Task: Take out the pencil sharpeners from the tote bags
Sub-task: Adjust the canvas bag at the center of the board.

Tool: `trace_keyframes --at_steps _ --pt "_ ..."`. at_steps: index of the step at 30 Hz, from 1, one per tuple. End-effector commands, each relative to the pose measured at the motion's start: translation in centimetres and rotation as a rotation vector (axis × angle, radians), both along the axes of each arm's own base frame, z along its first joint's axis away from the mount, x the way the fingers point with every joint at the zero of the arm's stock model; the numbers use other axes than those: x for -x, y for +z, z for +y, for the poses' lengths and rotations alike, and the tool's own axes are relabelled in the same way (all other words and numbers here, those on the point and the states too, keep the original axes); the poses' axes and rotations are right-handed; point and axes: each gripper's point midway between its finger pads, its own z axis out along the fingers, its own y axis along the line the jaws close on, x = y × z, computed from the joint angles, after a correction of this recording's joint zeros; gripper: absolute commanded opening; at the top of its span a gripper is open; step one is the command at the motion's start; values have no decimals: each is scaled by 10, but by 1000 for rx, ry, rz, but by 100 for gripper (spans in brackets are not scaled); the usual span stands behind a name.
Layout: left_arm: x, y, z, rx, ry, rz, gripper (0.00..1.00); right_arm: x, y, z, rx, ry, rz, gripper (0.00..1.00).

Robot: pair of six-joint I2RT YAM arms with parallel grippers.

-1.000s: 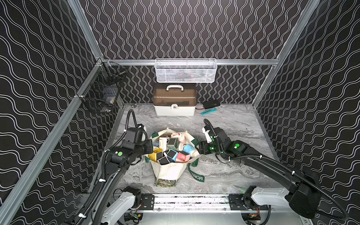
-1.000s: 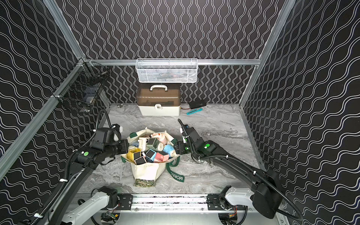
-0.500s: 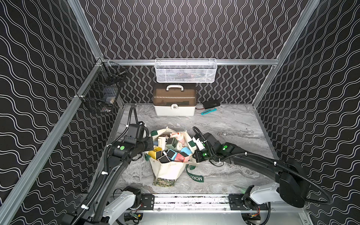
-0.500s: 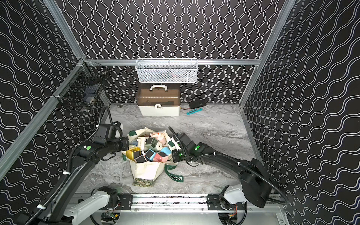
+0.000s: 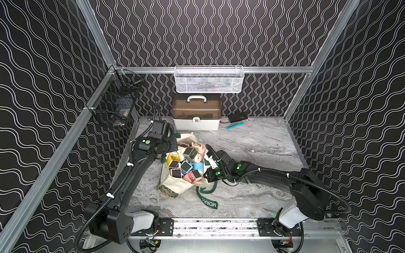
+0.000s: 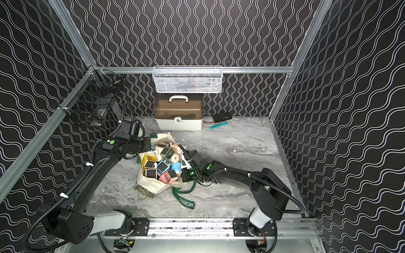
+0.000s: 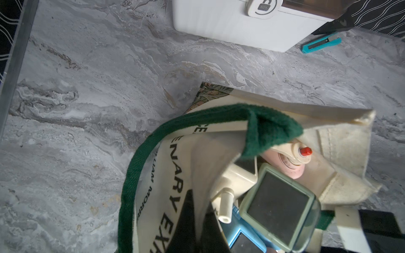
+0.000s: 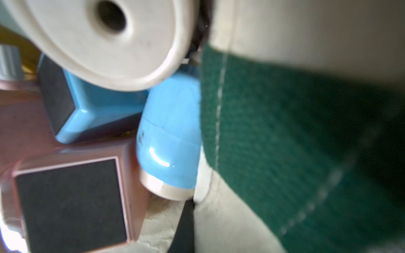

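In tote bag [image 5: 175, 186], sharpeners [image 5: 186, 167] beside right claw [image 5: 207, 162]

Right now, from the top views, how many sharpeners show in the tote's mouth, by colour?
pink sharpeners: 3
light blue sharpeners: 2
yellow sharpener: 1
pale green sharpener: 1
cream sharpener: 1
Total showing: 8. Any buried deeper in the tote bag cannot be counted.

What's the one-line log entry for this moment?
left gripper: shut on tote bag rim | right gripper: shut on opposite rim | pencil sharpeners: in bag, none out
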Motion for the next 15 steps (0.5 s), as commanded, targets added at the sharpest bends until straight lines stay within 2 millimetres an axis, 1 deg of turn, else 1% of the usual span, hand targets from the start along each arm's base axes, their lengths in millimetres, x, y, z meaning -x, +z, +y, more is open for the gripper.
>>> trace_keyframes --at_steps 1,3,4,6,8,9,12,15 --pt "-11 0 -11 35 -52 -27 0 -25 31 23 -148 -31 -132 0" --pt "-9 -4 -9 26 -54 -14 0 -20 28 23 -154 1 -135 0" --pt "-6 -5 -9 25 -53 -12 0 -18 27 20 -150 10 -141 4" --pt "0 -6 -7 24 -49 -15 0 -16 31 14 -141 22 -183 29" --pt "6 -8 -5 21 -41 -18 0 -17 41 2 -118 9 -235 55" --pt "9 -9 -4 20 -42 -13 0 -18 46 -3 -108 8 -263 61" --pt "19 -12 -3 13 -43 2 0 -18 69 -21 -71 9 -373 70" --pt "28 -8 2 -9 -24 -30 0 -16 97 -37 -91 -5 -467 77"
